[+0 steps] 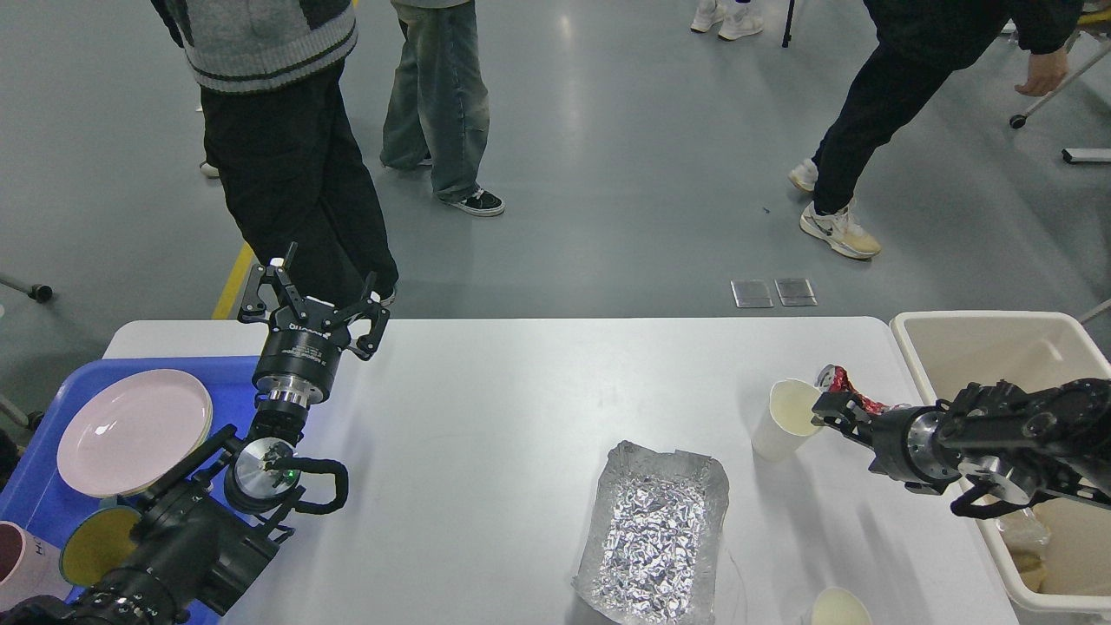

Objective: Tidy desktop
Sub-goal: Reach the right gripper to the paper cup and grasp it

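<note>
Worktop half cleared, light rubbish left toward the right edge.

White worktop (486,408) filling the middle, with a blue tray (35,486) overlapping its left edge, holding a pink plate (130,430) and cups, and a beige bin (972,347) standing off its right edge. Near the front edge, right of centre: a crumpled foil tray (655,529), thin and easily dented, best pinched at a rim wall rather than pressed flat. Toward the right edge: a white paper cup (785,417), upright, feather-light and crushable, likely best taken by the lip. Another cup (838,606) at the front edge. Left gripper (317,299) raised over the back left corner, fingers spread and empty. Right gripper (838,404) beside the upright cup, seemingly pinching a crushed red can (846,386), though cannot tell for sure, fingers being dark and end-on.
</note>
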Controlling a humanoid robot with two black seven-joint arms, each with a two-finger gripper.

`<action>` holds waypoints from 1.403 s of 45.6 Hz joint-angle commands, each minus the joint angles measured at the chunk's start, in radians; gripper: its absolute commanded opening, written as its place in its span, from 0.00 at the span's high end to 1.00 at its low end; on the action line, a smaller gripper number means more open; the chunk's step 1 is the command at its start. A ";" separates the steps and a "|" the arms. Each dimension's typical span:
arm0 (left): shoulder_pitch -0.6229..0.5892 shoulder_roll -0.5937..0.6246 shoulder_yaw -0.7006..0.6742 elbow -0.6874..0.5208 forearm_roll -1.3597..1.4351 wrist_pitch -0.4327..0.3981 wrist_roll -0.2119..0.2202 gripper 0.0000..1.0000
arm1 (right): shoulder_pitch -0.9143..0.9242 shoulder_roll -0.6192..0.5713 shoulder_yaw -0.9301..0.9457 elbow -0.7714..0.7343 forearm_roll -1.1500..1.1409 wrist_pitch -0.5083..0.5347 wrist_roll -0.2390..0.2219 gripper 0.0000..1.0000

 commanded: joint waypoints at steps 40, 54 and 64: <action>0.000 0.000 0.000 0.000 -0.001 0.000 0.000 0.04 | -0.075 0.006 0.074 0.005 0.001 -0.125 0.006 1.00; 0.000 0.000 0.000 0.000 -0.001 0.000 0.000 0.04 | -0.070 -0.009 0.072 0.014 0.001 -0.125 0.005 1.00; 0.000 0.001 0.000 0.000 -0.001 0.000 0.000 0.04 | -0.036 -0.064 0.069 0.071 -0.001 -0.125 0.005 1.00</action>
